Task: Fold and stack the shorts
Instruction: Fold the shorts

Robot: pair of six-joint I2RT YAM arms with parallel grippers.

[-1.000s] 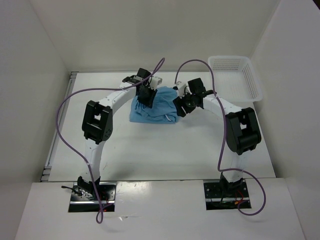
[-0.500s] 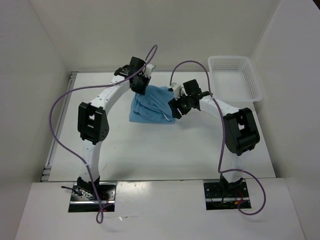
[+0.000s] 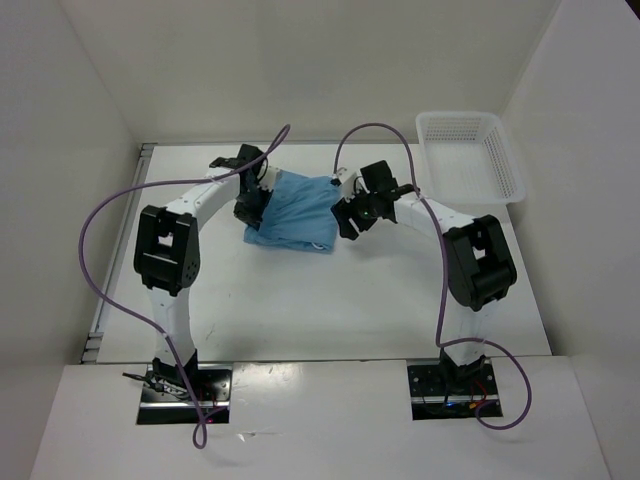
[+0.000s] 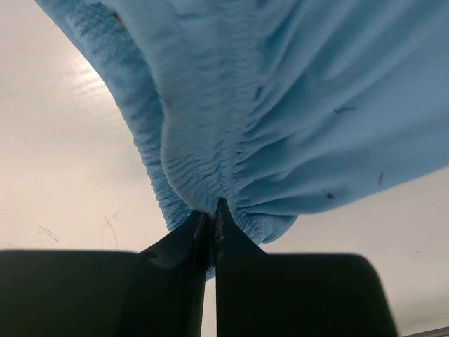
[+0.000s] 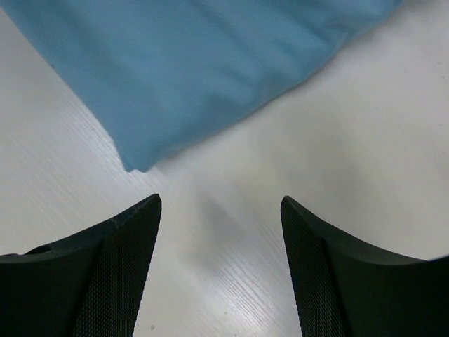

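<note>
The light blue shorts [image 3: 293,212] lie bunched on the white table at the back centre. My left gripper [image 3: 250,208] is at their left edge, shut on the gathered waistband [image 4: 210,189], which fills the left wrist view. My right gripper [image 3: 343,222] is at the shorts' right edge, open and empty, its fingers [image 5: 116,267] just above the table. A corner of the shorts [image 5: 182,84] lies just ahead of it, apart from the fingers.
A white lattice basket [image 3: 470,155] stands at the back right of the table [image 3: 350,300]. White walls close the table in on the left, back and right. Purple cables loop above both arms.
My left gripper has swung left and towards the front, dragging the shorts leftward with it. My right gripper has followed a little to the left, staying at the shorts' right edge.
</note>
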